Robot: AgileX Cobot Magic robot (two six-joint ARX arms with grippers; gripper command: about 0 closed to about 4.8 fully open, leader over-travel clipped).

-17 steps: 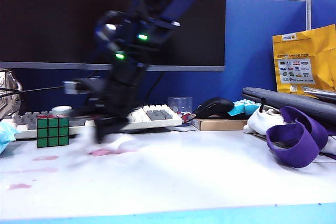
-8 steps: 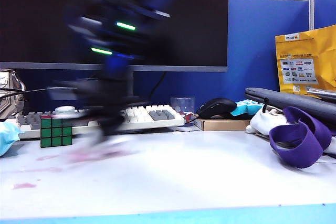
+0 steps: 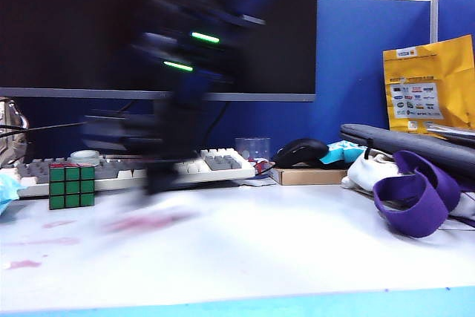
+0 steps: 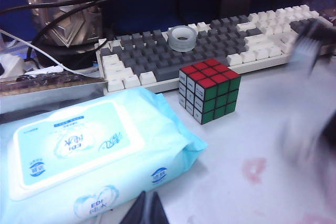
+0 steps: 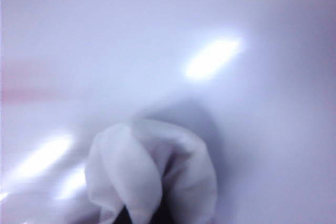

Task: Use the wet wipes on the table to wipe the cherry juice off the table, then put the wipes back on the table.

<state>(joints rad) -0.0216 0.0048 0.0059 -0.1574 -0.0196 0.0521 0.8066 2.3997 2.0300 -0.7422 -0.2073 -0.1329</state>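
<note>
Three pink cherry juice (image 3: 59, 223) marks lie on the counter (image 3: 297, 243), left of the right gripper (image 3: 159, 183), whose fingers pinch the wet wipes (image 5: 152, 177). Far left, the left gripper (image 4: 147, 211) sits closed.

Right arm: we see it as a dark, motion-blurred mass reaching down toward the worktop's back-left area, green lights on its wrist.
Right end effector (image 3: 159, 183): blurred, low over the worktop; in our wrist view its jaws are closed on the wet wipes (image 5: 152, 177).
Left end effector (image 4: 146, 211): only its dark fingertips show, pressed together, near the worktop's left edge.
</note>
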